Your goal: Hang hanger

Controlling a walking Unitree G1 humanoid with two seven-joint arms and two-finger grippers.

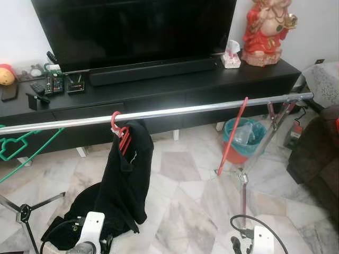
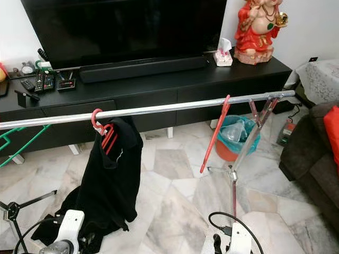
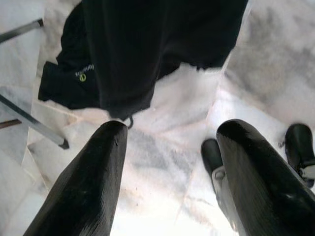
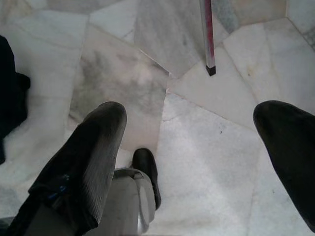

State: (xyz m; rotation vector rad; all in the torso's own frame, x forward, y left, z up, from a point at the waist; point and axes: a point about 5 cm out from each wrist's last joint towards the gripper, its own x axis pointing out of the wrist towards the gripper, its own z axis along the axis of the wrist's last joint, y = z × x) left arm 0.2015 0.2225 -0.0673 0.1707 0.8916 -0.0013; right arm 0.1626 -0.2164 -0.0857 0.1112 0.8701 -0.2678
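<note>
A silver rail runs across the room on a metal stand. A red hanger hooks over the rail left of centre, carrying a black garment whose lower part lies heaped on the floor. A second red hanger dangles edge-on from the rail further right. A green hanger hangs at the far left. Both arms hang low. My left gripper is open above the marble floor, near the garment's hem. My right gripper is open and empty, pointing at bare floor tiles.
Behind the rail stands a black TV cabinet with a television, soundbar, remotes and a red statue. A teal and red bin sits beyond the stand's right leg. A dark sofa is at the right. A tripod foot spreads at lower left.
</note>
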